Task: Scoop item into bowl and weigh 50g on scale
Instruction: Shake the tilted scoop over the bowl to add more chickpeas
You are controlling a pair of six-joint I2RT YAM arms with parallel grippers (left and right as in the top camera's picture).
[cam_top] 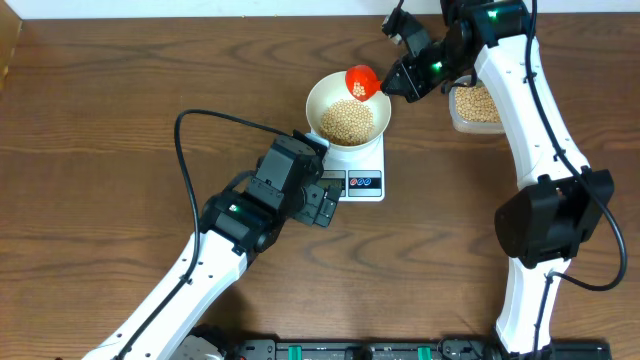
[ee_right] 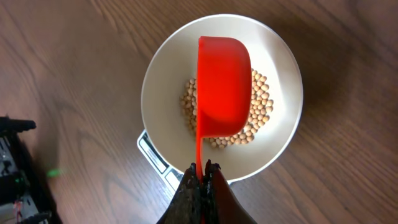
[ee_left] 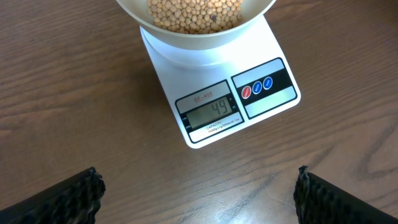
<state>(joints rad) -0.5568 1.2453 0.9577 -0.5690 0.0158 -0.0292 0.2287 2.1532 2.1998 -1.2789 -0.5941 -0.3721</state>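
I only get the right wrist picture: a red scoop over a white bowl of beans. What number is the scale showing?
Observer: The left wrist view shows the display of the scale, and it reads 49.
Operator: Is anything in the scoop? I only see its underside.
Observer: Yes. The overhead view shows a few beans lying in the red scoop.
Operator: And what about the other arm?
Observer: The left claw hangs open and empty in front of the scale.
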